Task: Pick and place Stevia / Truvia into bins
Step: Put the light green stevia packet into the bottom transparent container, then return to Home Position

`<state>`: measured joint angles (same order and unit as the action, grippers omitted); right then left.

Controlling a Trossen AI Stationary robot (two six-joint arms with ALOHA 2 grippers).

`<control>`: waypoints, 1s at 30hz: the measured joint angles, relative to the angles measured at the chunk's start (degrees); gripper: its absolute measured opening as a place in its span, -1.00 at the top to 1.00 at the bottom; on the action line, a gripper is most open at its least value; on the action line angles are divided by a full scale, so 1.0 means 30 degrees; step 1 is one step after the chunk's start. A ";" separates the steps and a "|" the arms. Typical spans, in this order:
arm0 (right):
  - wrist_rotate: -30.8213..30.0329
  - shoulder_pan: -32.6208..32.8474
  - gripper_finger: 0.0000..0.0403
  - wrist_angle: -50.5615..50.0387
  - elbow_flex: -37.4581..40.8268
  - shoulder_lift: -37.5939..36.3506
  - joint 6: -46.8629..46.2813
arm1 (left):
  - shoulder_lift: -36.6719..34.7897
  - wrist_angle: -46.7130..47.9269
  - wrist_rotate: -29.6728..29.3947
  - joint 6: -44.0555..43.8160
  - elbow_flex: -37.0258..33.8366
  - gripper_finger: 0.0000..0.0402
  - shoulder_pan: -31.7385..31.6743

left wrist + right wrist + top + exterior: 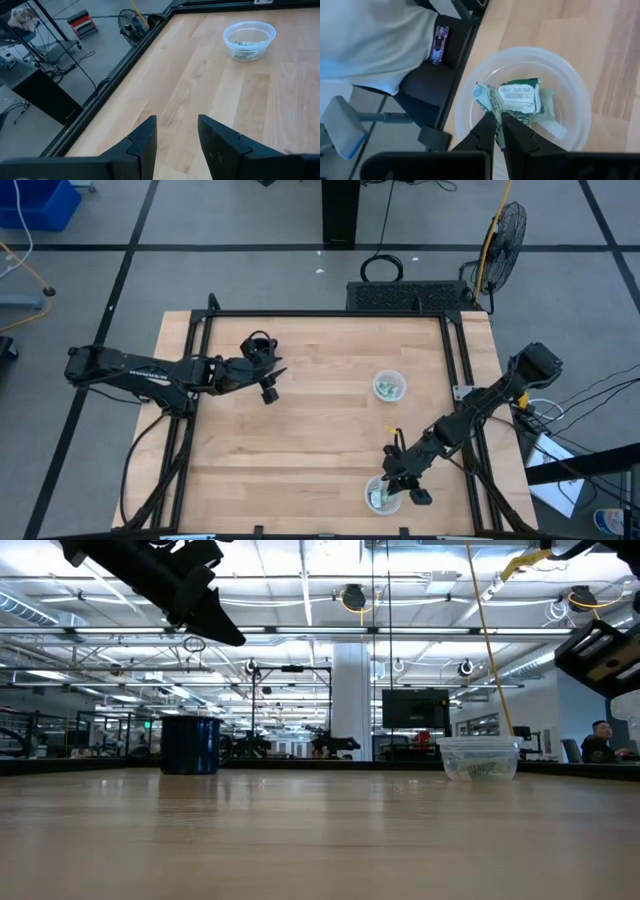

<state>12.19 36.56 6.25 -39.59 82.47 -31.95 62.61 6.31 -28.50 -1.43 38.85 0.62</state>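
Two clear cups stand on the wooden table. The far one (pixel 389 386) holds sachets and also shows in the left wrist view (pixel 249 39) and the low view (pixel 480 757). The near cup (pixel 382 496) sits at the table's near edge under my right gripper (pixel 402 480), which is shut on a pale green sachet (pixel 487 102) above the cup's mouth (pixel 570 75). More sachets (pixel 521 96) lie inside that cup. My left gripper (pixel 270 388) hovers open above bare wood beside the black mug (pixel 260 345), its fingers (pixel 145 142) apart. My right gripper pinches one sachet by its edge (pixel 493 116) between the two fingertips (pixel 485 131), coming from above and pointing down into the near cup. The sachet's free part reaches over the other sachets in the cup; whether it rests on them, I cannot tell.
The black mug (pixel 190 743) stands at the table's far left part. A black frame (pixel 455 360) runs around the tabletop. Bare wood (pixel 320 430) lies between the two arms. A fan (pixel 505 230) stands on the floor beyond the far right corner.
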 joint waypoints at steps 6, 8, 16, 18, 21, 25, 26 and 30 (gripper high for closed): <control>-0.0022 -0.0015 0.90 -0.0202 0.0000 -0.0193 -0.0542 | 0.0000 -0.0141 -0.0008 0.0007 0.0000 0.26 0.0000; -0.0036 -0.0015 0.85 -0.0243 0.0000 -0.0193 -0.0538 | 0.0000 -0.0141 -0.0013 0.0015 0.0000 0.26 0.0000; -0.0192 -0.0040 0.57 -0.0261 0.0178 -0.0193 0.0565 | 0.0000 -0.0141 -0.0006 -0.0084 0.0000 0.26 0.0000; -0.0631 -0.0100 0.52 -0.0348 0.0327 -0.0193 0.1114 | 0.0000 -0.0140 -0.0006 -0.0168 0.0000 0.26 0.0000; -0.0531 -0.0457 0.47 -0.0360 0.0328 -0.0611 0.2147 | 0.0000 -0.0326 -0.0006 0.0006 0.0000 0.25 0.0000; -0.0495 -0.1185 0.46 -0.1027 0.0328 -0.2452 0.2252 | -0.0015 -0.0620 -0.0007 0.0606 0.0007 0.26 0.0000; -0.0495 -0.1388 0.46 -0.1327 0.0328 -0.3159 0.2224 | -0.0015 -0.0317 0.0002 0.0867 0.0007 0.26 0.0001; -0.0557 -0.2174 0.50 -0.3845 0.0328 -0.6650 0.3422 | -0.0120 0.1338 -0.0283 0.0741 0.0007 0.26 0.0051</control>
<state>10.52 30.03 -5.29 -38.61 62.52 -21.68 62.25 10.33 -29.35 0.79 38.87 0.78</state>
